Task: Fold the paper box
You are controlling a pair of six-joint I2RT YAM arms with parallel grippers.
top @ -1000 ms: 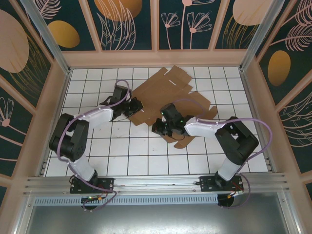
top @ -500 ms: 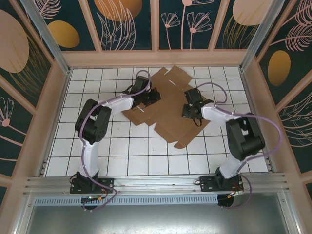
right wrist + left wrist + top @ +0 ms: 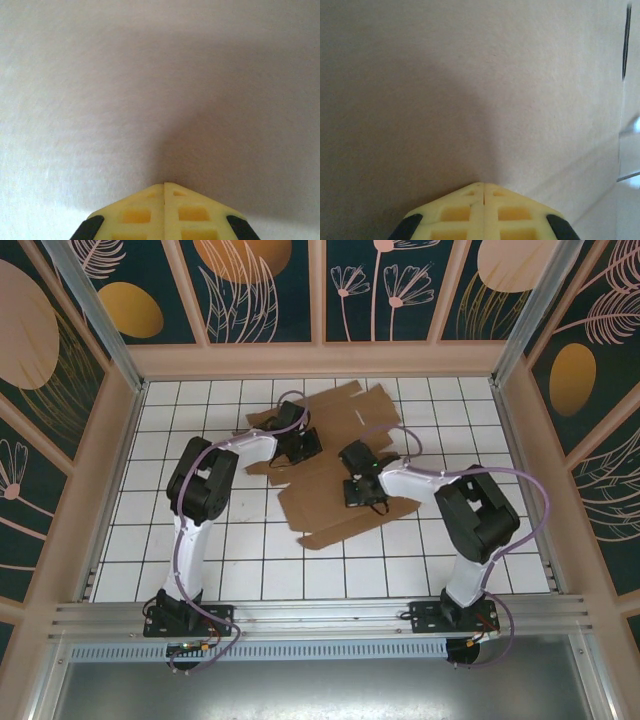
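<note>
Lying unfolded on the bench [image 3: 250, 560], the paper box [image 3: 330, 505] is touched by the left gripper [image 3: 483, 186] and the right gripper [image 3: 164, 185], both clenched empty.

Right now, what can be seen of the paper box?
The paper box is plain brown cardboard, unmarked, lying unfolded and mostly flat on the white tiled table, skewed to the grid. Notched flaps and tabs edge it; a dark slit and creases show in the left wrist view. The left gripper and right gripper, both shut, appear to press down on it.
</note>
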